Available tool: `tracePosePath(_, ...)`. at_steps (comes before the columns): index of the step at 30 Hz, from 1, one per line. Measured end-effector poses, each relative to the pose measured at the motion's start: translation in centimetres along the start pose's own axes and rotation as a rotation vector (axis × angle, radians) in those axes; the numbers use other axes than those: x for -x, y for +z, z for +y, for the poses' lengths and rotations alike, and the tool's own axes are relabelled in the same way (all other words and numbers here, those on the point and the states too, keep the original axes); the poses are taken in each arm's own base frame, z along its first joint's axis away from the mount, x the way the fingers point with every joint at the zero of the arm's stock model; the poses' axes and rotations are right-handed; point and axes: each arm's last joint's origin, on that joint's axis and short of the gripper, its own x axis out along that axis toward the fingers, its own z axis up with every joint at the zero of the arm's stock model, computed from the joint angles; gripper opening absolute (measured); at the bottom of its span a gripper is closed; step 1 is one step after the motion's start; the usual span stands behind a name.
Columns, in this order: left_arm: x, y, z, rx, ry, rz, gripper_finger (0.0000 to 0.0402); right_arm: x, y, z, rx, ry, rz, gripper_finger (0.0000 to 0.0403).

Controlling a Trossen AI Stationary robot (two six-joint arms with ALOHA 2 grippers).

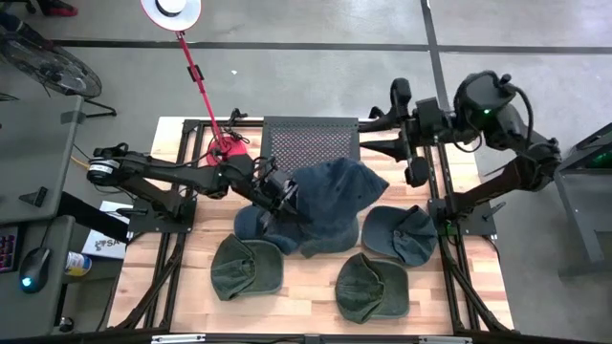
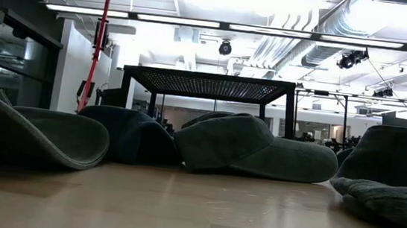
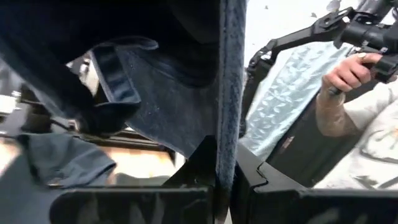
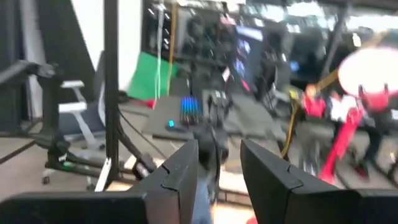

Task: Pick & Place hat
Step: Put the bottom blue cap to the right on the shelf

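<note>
— Where's your left gripper [image 1: 283, 196] right now?
— Over the middle of the table [image 1: 191, 287], its jaws pinching the edge of the blue hat [image 1: 330, 205]; the left wrist view shows the fabric [image 3: 230, 93] clamped between them, hanging above the other hats.

— And your right gripper [image 4: 217, 168]?
— Moving over the table's back right, jaws spread with a gap between them, holding nothing. Two green caps [image 1: 247, 268] lie along the front edge

Open-plan lab or workshop: exposed ceiling ducts [image 2: 308, 34] and strip lights upper frame, concrete floor [image 1: 316, 76], wooden table [image 1: 306, 296] on black framing, keyboard [image 1: 8, 250] lower left.
</note>
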Motion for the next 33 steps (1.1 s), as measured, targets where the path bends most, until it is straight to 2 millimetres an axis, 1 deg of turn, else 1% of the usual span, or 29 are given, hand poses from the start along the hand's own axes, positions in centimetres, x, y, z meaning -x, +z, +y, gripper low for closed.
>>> tracePosePath(4,0.4,0.8,0.2,-0.045,0.077,0.099,0.0005,0.7,-0.7,0.0,-0.060,-0.058,0.090,0.0114)
tracePosePath(9,0.8,3.2,-0.6,-0.168,0.219,0.266,0.0005,1.0,-1.4,0.1,-0.095,-0.061,0.169,0.0122)
tracePosePath(14,1.6,5.2,-1.5,-0.261,0.380,0.422,0.0005,1.1,-2.4,0.1,-0.097,-0.098,0.278,0.0158)
tracePosePath(16,2.0,6.1,-1.9,-0.307,0.432,0.440,0.0005,1.1,-2.7,0.1,-0.098,-0.102,0.304,0.0175)
tracePosePath(19,2.8,6.8,-2.4,-0.343,0.503,0.500,0.0005,1.1,-2.9,0.2,-0.119,-0.090,0.331,0.0197)
tracePosePath(24,3.4,7.7,-2.9,-0.428,0.558,0.543,0.0005,0.1,-4.3,0.2,-0.115,-0.095,0.454,0.0213)
tracePosePath(29,3.6,7.8,-2.9,-0.437,0.589,0.564,0.0005,-1.6,-5.5,0.1,-0.087,-0.099,0.524,0.0214)
tracePosePath(33,3.7,7.6,-2.9,-0.432,0.594,0.584,0.0005,-2.6,-6.2,0.0,-0.078,-0.099,0.565,0.0214)
